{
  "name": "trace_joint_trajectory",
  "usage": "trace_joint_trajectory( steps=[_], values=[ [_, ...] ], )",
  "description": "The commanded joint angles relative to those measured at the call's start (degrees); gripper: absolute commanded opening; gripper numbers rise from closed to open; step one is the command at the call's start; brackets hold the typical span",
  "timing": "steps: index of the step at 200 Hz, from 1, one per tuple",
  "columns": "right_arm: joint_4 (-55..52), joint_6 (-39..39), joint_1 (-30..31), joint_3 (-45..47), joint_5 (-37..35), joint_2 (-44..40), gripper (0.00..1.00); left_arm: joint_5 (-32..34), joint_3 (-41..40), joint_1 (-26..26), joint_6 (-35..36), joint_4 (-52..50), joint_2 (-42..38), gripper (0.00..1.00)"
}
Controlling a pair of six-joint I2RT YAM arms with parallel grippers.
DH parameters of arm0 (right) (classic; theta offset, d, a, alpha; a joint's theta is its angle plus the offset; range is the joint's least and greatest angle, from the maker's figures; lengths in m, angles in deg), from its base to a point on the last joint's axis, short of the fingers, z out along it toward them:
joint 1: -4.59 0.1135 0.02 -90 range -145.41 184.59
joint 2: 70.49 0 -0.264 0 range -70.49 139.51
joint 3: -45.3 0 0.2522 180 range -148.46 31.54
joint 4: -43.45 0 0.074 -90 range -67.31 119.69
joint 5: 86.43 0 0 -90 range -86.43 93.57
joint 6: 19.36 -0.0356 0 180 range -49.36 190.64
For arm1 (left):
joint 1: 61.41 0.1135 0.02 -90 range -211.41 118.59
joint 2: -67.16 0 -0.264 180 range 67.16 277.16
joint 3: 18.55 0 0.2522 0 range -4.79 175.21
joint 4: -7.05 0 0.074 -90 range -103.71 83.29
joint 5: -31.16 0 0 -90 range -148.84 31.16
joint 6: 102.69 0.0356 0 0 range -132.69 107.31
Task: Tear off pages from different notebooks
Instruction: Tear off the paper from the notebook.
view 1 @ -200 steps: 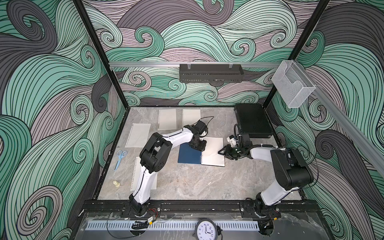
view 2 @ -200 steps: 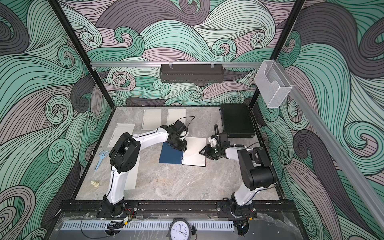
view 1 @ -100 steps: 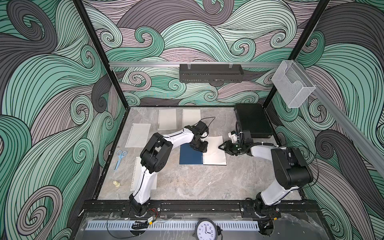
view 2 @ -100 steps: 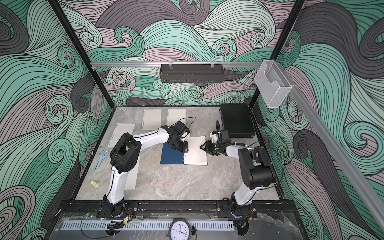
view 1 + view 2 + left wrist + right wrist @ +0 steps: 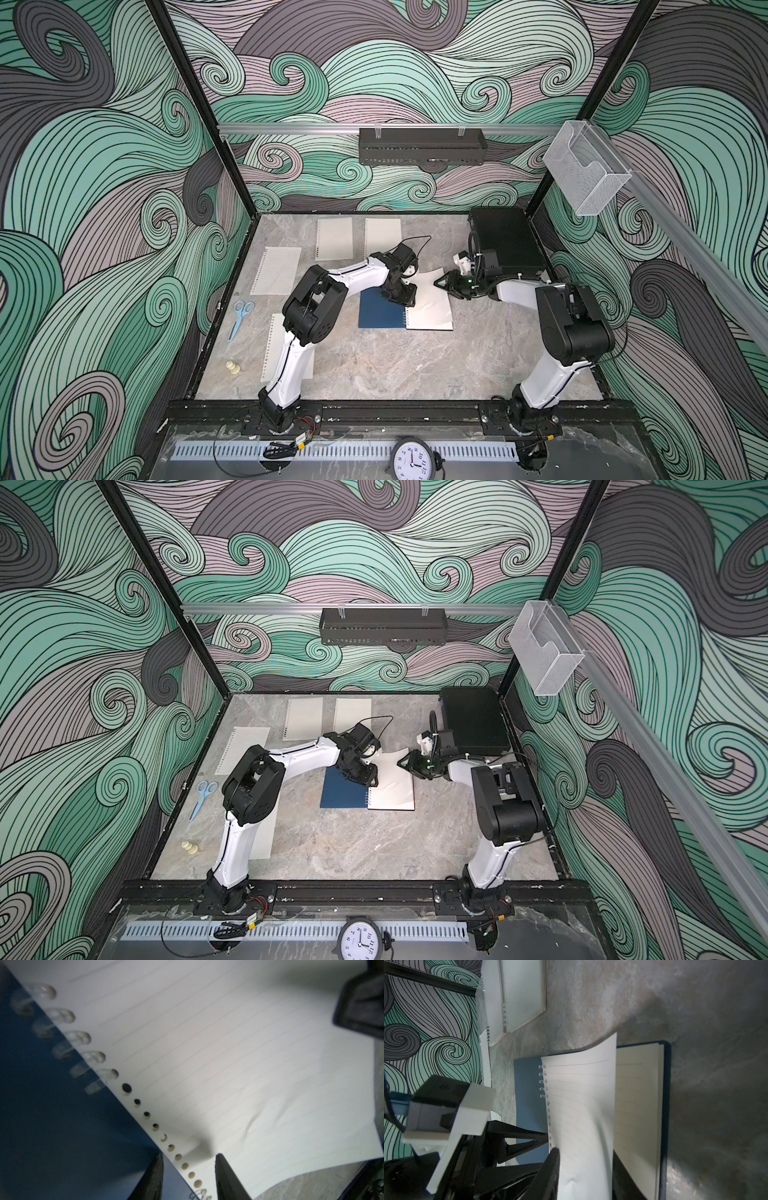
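Observation:
A notebook with a dark blue cover (image 5: pixel 380 311) (image 5: pixel 343 793) lies open mid-table. My left gripper (image 5: pixel 401 297) (image 5: pixel 189 1156) stands open, its fingers pressing either side of the spiral binding (image 5: pixel 62 1028) near its middle. My right gripper (image 5: pixel 440 283) (image 5: pixel 584 1151) is closing on the far right corner of the top lined page (image 5: pixel 430 299) (image 5: pixel 581 1095). That page is lifted and bowed. Its punched holes near my left gripper are off the spiral, while the nearer ones still sit on it. The following page (image 5: pixel 635 1105) lies flat beneath.
A black hard case (image 5: pixel 505 241) sits at the back right, beside my right arm. Two cream pads (image 5: pixel 334 239) (image 5: pixel 382 237) lie at the back. A lined sheet (image 5: pixel 278 270), blue scissors (image 5: pixel 241 318) and another sheet (image 5: pixel 274 349) under my left arm are on the left.
My right gripper has moved left and toward the back with the page corner, lifting and bowing the page further. My left gripper has stayed on the binding.

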State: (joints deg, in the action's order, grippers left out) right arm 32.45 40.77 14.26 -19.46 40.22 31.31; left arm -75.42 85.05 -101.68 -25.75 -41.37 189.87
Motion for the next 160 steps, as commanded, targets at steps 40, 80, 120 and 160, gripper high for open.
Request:
trace_joint_trajectory(
  steps=[40, 80, 120, 160],
  values=[
    [-3.7, 3.1, -0.4, -7.7, -0.1, 5.1, 0.36, -2.3, -0.7, -0.6, 0.6, 0.3, 0.7, 0.40],
    [-6.6, 5.0, -0.4, -11.2, -0.5, 7.4, 0.33, -3.5, -1.5, -1.1, 0.3, 1.2, 0.3, 0.40],
    [-9.2, 6.9, -0.4, -13.7, -1.6, 8.4, 0.28, -4.0, -1.6, -1.3, -0.1, 1.8, 0.3, 0.40],
    [-12.2, 9.2, -0.4, -16.5, -3.0, 9.8, 0.19, -4.7, -1.7, -1.3, 0.0, 1.9, -0.3, 0.40]
  ],
)
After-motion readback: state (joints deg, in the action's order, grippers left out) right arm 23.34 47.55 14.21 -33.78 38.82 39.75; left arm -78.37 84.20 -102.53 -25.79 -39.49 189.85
